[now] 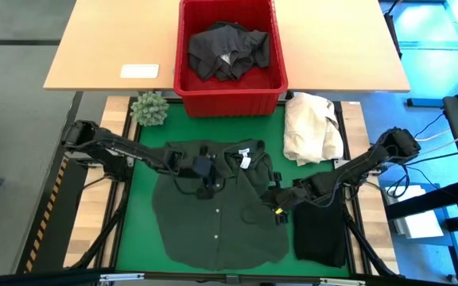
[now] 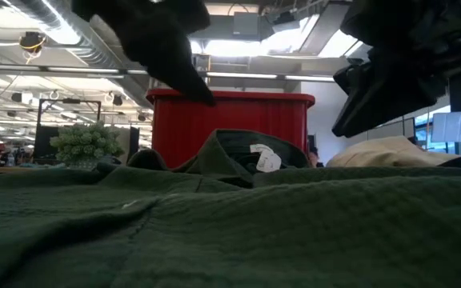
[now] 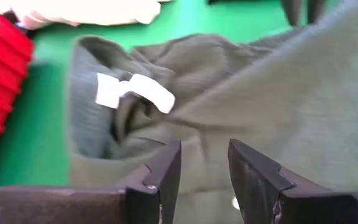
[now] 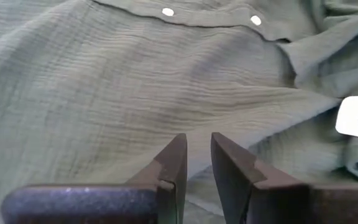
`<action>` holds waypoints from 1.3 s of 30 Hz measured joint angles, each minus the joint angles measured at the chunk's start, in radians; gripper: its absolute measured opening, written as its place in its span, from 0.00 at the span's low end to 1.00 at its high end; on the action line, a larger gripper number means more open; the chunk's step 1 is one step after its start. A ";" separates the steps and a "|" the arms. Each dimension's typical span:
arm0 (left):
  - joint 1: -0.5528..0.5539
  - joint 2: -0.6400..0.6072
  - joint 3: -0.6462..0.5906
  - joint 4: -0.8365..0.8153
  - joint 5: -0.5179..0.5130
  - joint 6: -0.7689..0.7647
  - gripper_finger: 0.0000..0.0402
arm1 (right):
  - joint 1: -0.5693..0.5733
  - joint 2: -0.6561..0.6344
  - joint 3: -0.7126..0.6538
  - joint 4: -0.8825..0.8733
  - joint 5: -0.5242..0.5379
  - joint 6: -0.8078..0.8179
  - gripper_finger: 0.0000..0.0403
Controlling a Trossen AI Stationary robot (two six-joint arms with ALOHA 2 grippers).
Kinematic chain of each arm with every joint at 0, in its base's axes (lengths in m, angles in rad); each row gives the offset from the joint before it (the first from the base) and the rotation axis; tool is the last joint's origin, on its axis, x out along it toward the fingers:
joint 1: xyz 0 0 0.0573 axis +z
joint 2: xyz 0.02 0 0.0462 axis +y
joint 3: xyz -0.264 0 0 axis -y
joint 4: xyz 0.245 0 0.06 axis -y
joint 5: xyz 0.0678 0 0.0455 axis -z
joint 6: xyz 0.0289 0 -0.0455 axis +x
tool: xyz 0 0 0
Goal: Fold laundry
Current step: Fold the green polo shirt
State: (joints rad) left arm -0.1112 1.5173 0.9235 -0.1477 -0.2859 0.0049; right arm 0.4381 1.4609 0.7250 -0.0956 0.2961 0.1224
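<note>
High view — both grippers (image 1: 207, 181) (image 1: 280, 202) over shirt (image 1: 213, 222)

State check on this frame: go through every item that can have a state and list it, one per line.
Green shirt: spread flat on the mat, collar up by the basket, unfolded.
Black garment: folded, lying right of the shirt.
Dark garment: crumpled inside the red basket.
Cream cloth: heaped on the mat.
Left gripper: partly open over the shirt near the collar, holding nothing.
Right gripper: narrowly open over the shirt, holding nothing.

Dark green shirt (image 2: 238, 224) spread before red basket (image 2: 230, 120), small plant (image 2: 85, 144) alongside.
</note>
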 joint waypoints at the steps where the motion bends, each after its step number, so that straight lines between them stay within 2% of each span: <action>1: 0.019 0.000 0.001 0.012 0.014 0.012 0.33 | 0.000 0.000 0.000 0.001 0.010 -0.001 0.18; 8: 0.155 0.001 0.001 0.031 0.076 0.030 0.43 | 0.000 0.000 0.000 0.037 0.091 -0.063 0.18; 14: 0.201 0.048 0.002 0.078 0.124 0.006 0.50 | 0.000 0.000 0.000 0.055 0.123 -0.078 0.18; 19: 0.230 0.102 0.002 0.128 0.108 -0.003 0.52 | 0.000 0.000 0.000 0.067 0.123 -0.069 0.18; 24: 0.281 0.138 0.002 0.137 -0.004 -0.040 0.52 | 0.000 0.000 0.000 0.103 0.120 -0.068 0.18; 29: 0.324 0.178 0.003 0.138 0.049 -0.056 0.52 | 0.000 0.000 0.000 0.103 0.130 -0.077 0.18; 33: 0.336 0.213 0.002 0.132 0.034 -0.041 0.44 | 0.000 0.000 0.000 0.102 0.132 -0.099 0.18; 36: 0.345 0.223 0.002 0.132 -0.019 0.005 0.28 | 0.000 0.000 0.000 0.101 0.140 -0.105 0.18; 39: 0.360 0.218 0.002 0.130 -0.073 0.028 0.08 | 0.000 0.000 0.000 0.100 0.151 -0.121 0.18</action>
State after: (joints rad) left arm 0.2490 1.7356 0.9253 -0.0178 -0.3588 0.0328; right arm 0.4377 1.4612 0.7254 0.0045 0.4467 0.0018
